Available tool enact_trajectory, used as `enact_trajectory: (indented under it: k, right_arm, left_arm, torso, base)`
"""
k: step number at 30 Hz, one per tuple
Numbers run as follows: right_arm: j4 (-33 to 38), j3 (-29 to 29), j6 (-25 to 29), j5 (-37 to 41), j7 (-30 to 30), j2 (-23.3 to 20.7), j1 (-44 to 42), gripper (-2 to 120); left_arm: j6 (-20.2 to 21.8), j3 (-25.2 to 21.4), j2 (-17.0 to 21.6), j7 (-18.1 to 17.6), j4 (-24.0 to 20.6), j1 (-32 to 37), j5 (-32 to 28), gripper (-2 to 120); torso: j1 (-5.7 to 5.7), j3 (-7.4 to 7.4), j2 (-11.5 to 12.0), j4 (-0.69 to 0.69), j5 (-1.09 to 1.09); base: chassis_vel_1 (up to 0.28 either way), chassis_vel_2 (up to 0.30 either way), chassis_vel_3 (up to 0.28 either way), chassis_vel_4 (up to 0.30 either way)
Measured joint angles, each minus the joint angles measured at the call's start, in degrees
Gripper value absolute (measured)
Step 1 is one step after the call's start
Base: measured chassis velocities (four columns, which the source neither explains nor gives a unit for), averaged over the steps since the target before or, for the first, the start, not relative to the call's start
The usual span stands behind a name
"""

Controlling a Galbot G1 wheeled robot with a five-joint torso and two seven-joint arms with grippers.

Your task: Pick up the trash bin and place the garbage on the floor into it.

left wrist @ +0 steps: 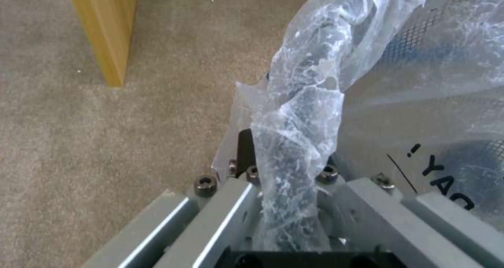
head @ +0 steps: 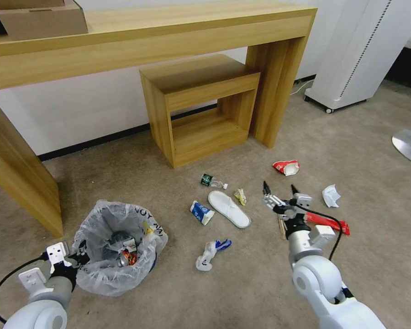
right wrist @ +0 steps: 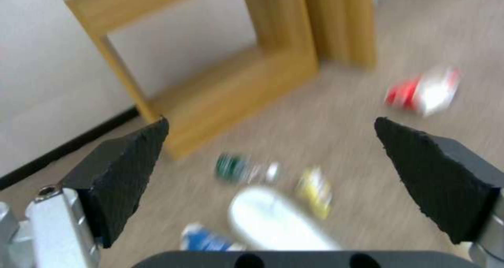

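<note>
Head view. Bin [head: 118,249] sits on the carpet [head: 242,283] at about 8 o'clock of the scene, beside the desk leg [head: 18,183]. Its clear bag liner [left wrist: 310,102] bulges over the rim; some litter already lies inside. Left gripper [head: 75,259] is at the bin's 9 o'clock edge, clamped on rim and bunched liner; in the left wrist view the plastic runs down between the fingers.

Right gripper [head: 281,188] hangs above the carpet at about 4 o'clock from the stool [head: 201,107], fingers [right wrist: 126,173] spread wide, nothing between them.

Litter on the carpet, well apart from the bin:
- white slipper [head: 229,209], centre
- blue-white cup [head: 202,213] just at the slipper's 9 o'clock
- bottle [head: 213,181] with green label at its 11 o'clock
- yellow scrap [head: 240,196] near its 1 o'clock
- white-blue twist [head: 211,253] at its 7 o'clock
- red-white carton [head: 286,167] at 12 o'clock of the right gripper
- red wrapper [head: 329,222] and stick [head: 281,227] under the right wrist
- white crumple [head: 331,195] at the gripper's 3 o'clock
</note>
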State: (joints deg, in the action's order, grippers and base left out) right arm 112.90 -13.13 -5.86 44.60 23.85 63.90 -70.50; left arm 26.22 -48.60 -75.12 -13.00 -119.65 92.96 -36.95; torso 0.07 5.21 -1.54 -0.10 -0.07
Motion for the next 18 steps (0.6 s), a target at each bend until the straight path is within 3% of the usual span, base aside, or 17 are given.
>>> enact_trajectory:
  k: [6, 10, 18]
  right_arm:
    - [-2.8, 6.0, -10.7, 18.4, 12.3, 0.6, 6.8, 100]
    - [-5.8, 8.3, -14.5, 26.4, 17.6, 2.6, 9.7, 100]
    - [-12.2, 10.1, -15.8, 29.9, 21.3, 7.3, 10.7, 100]
  left_arm:
    - [-0.6, 0.0, -0.2, 0.0, 0.8, -0.4, 0.3, 1]
    - [-0.7, 0.2, -0.5, 0.0, 1.5, -0.9, 0.5, 1]
    - [-0.8, 1.2, -0.6, 0.0, 2.8, -2.2, 0.9, 1]
  torso:
    - [0.0, 0.0, 0.0, 0.0, -0.02]
    - [0.0, 0.0, 0.0, 0.01, -0.02]
    - [0.0, 0.0, 0.0, -0.01, -0.01]
  base:
    - [0.0, 0.0, 0.0, 0.0]
    - [0.0, 0.0, 0.0, 0.0]
    - [0.0, 0.0, 0.0, 0.0]
